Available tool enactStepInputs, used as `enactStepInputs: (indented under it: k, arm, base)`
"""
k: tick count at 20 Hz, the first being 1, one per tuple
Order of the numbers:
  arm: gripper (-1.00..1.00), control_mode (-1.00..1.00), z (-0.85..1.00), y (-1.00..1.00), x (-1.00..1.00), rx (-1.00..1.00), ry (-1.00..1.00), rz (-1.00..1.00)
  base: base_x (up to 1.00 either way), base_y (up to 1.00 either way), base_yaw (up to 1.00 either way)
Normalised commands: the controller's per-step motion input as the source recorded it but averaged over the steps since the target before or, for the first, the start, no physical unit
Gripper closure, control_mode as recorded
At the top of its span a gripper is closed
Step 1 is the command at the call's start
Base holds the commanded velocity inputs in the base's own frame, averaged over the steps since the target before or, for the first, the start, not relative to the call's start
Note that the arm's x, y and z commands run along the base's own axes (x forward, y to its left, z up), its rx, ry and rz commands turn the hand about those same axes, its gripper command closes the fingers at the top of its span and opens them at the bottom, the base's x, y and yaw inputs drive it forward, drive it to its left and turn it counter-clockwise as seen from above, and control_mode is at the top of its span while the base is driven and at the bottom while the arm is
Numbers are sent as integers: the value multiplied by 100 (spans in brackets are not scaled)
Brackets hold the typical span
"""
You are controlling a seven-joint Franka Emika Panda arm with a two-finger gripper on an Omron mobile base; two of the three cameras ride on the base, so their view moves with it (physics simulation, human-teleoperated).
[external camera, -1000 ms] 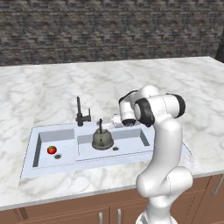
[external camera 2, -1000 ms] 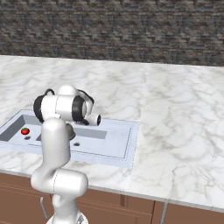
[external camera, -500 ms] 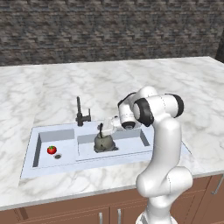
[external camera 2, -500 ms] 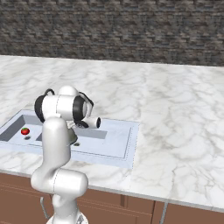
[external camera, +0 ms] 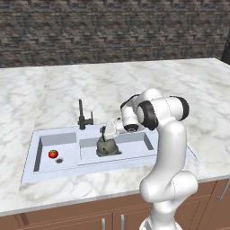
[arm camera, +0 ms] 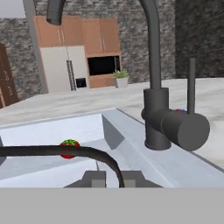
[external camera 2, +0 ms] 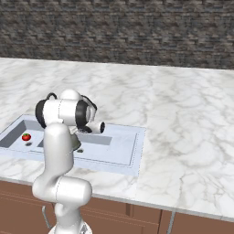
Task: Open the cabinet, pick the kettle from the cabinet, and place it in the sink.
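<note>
Left base view: one squat grey-olive kettle (external camera: 107, 146) sits in the wider basin of the sink (external camera: 177, 155), right of the single black faucet (external camera: 82, 116). Its thin dark loop handle arches across the hand view, where the gripper (arm camera: 110, 178) is pinched nearly together around it. One red tomato (external camera: 53, 154) lies in the small basin left of the faucet.

We see the sink (external camera: 40, 170) set into the counter (external camera: 134, 81); the kettle (external camera: 107, 146) stands in its wider basin, the gripper (external camera: 108, 133) just above it. The tomato (external camera: 53, 154) lies left, in the small basin. Behind the divider stands the faucet (external camera: 82, 116) — beyond everything, the wall (external camera: 112, 31).
</note>
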Motion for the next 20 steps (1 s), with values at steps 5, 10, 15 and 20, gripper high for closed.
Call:
enactStepInputs:
  k: [5,10,15,20]
  arm:
    - [-100,-100,-13,-16,-9,-3,-2,0]
    - [-100,-100,-7,-25,-16,-5,0,0]
    - [-100,-100,-2,-16,-17,-5,0,0]
    - [-100,-100,0,-13,-11,-4,0,0]
  base:
    - [0,0,0]
    - [0,0,0]
    - [0,0,0]
    - [0,0,0]
